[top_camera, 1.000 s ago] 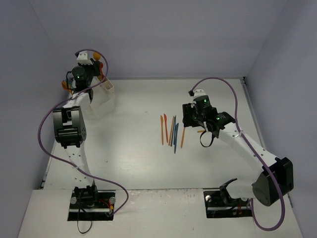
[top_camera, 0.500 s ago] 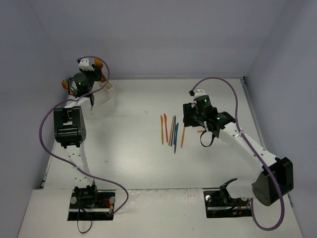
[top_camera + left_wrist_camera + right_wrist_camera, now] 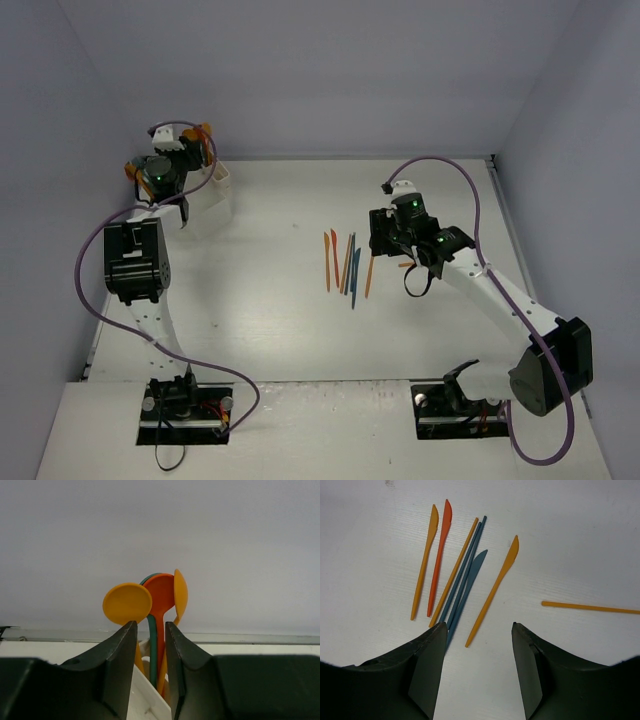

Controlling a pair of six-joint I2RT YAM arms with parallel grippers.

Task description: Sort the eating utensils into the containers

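Hovering at upper left, the released left hand (image 3: 151, 629) lets orange and teal plastic spoons (image 3: 159, 596) stand sorted in the white plastic bin (image 3: 214, 187).

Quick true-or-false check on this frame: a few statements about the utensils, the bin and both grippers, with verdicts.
1. Spoons stand upright in the white bin in front of the left gripper. True.
2. The right gripper grips an orange knife. False: its jaws are open and empty above the table.
3. Every utensil on the table is orange. False: blue utensils and a red knife lie there too.
4. One thin orange utensil lies apart from the others. True.
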